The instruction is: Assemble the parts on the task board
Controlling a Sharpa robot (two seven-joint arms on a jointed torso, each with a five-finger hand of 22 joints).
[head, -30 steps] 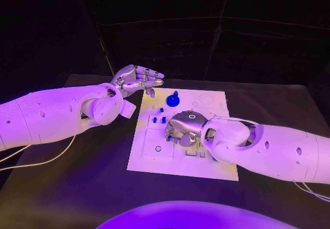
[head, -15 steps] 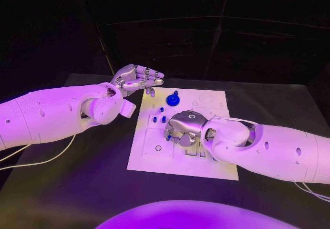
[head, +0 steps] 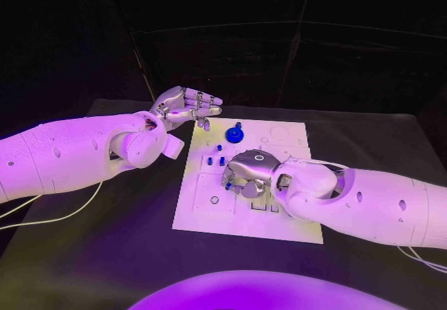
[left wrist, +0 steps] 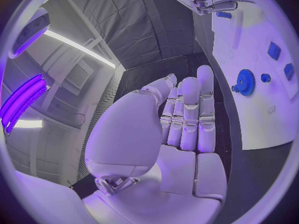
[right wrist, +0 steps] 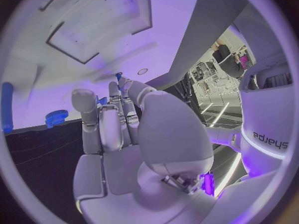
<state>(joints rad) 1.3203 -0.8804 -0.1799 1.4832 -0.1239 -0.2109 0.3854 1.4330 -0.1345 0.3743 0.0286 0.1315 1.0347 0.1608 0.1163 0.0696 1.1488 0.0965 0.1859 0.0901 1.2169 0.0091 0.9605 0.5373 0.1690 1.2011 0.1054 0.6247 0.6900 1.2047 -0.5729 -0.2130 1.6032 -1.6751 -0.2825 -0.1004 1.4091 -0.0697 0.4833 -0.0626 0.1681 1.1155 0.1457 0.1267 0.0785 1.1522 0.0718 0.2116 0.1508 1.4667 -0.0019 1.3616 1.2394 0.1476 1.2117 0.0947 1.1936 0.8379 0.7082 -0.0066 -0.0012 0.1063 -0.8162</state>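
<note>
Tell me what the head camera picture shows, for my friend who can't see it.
The right silver robot hand reaches down onto the middle of the flat white task board, fingers curled near some small blue parts. The left silver robot hand hovers by the board's far left corner, holding nothing. A round blue gear-shaped part sits near the board's far edge.
</note>
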